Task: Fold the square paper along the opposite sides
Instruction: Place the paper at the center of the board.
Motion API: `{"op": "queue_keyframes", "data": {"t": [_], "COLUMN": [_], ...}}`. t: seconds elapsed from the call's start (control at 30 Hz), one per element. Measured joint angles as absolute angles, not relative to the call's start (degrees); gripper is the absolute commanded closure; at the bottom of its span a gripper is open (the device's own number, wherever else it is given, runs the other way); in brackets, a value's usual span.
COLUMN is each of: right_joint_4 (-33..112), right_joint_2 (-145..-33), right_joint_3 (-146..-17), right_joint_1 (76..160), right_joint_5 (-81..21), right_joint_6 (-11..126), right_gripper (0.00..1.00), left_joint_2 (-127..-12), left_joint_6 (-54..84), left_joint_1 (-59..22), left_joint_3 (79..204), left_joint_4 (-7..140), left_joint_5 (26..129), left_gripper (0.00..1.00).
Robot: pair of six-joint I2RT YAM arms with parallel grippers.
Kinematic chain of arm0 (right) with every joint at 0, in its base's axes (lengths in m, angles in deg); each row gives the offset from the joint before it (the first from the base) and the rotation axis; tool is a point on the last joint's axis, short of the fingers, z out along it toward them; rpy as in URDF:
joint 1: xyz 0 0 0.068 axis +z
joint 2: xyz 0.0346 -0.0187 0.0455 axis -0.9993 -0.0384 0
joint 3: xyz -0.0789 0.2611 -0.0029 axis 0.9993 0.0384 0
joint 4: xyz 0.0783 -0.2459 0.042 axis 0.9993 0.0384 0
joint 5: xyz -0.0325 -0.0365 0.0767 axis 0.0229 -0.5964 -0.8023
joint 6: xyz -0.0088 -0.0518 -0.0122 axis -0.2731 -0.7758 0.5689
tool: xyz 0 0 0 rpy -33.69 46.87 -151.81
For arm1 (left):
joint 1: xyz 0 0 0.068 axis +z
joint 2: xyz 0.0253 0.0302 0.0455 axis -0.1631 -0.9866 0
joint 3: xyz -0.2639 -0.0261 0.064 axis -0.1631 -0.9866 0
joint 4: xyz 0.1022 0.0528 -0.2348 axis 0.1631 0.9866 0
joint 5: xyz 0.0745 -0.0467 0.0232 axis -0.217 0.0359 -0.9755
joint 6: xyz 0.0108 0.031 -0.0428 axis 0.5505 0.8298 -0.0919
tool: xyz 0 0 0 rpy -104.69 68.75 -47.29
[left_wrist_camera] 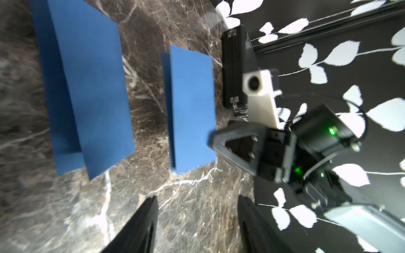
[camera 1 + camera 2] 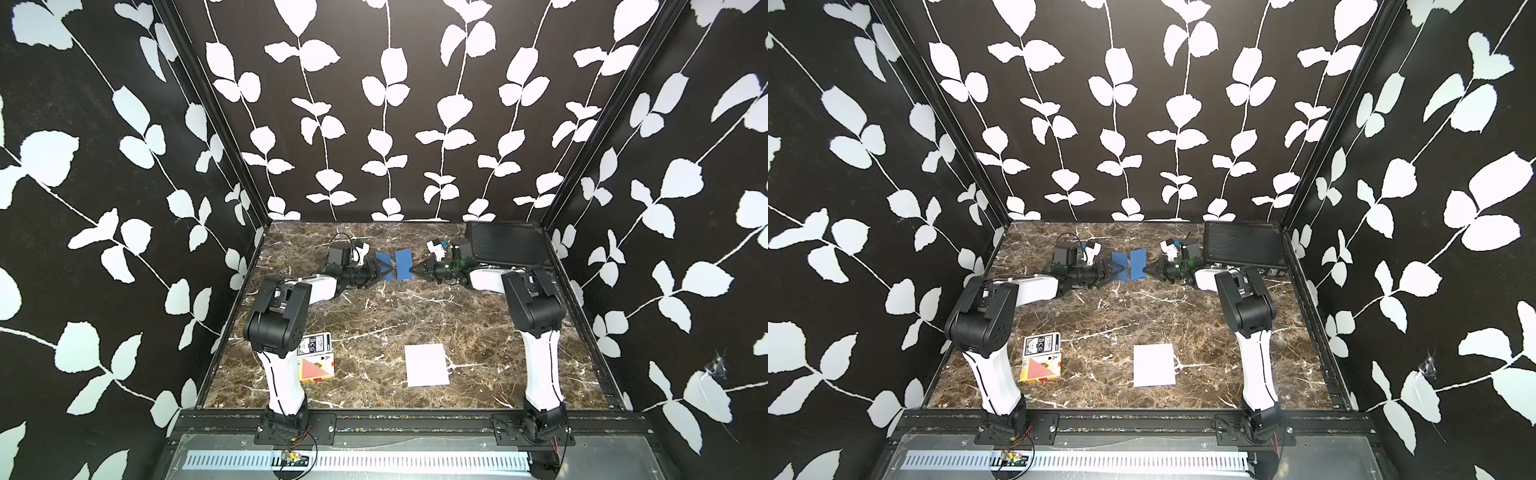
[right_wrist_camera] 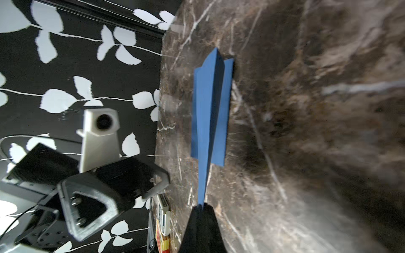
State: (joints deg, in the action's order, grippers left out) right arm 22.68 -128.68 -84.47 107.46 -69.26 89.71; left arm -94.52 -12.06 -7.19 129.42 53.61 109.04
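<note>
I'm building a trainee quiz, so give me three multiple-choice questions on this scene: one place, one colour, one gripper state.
1. Where does the black case sit?
A) far corner on the side of the right arm
B) table centre
C) front corner on the opposite side

2. What colour is the flat sheet near the front edge?
A) blue
B) white
C) red

3. How is the right gripper?
A) shut on the edge of the blue paper
B) open above the flat sheet
C) shut on nothing

Answers: 1 A, both top views show it there, beyond that arm; 2 B, it is plain white in both top views; 3 A, the right wrist view shows the paper pinched at its closed tips.
</note>
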Motion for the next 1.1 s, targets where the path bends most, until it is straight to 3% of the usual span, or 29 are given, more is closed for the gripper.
{"op": "queue_keyframes", "data": {"t": [0.37, 0.67, 0.8, 1.1], "right_joint_4": [35.7, 39.9, 41.9, 48.6], "right_joint_2": [-133.9, -133.5, -132.3, -122.9], "right_joint_3": [-93.5, -94.7, -94.8, -90.0], "right_joint_1": [107.2, 107.2, 107.2, 107.2], "right_joint_5": [-64.8, -63.2, -62.0, -54.9], "right_joint_6": [84.4, 80.8, 78.9, 73.5], "right_gripper": [0.91, 0.66, 0.60, 0.59], "left_joint_2": [-94.2, -94.2, -94.2, -93.6], "left_joint_6": [-9.7, -9.7, -9.8, -9.5], "left_joint_1": [-7.1, -7.1, -7.1, -7.7], "left_joint_3": [130.0, 130.2, 130.2, 129.9], "left_joint_4": [57.7, 57.7, 57.7, 57.7], "left_joint_5": [109.1, 109.4, 109.5, 108.2], "left_gripper": [0.39, 0.39, 0.39, 0.41]}}
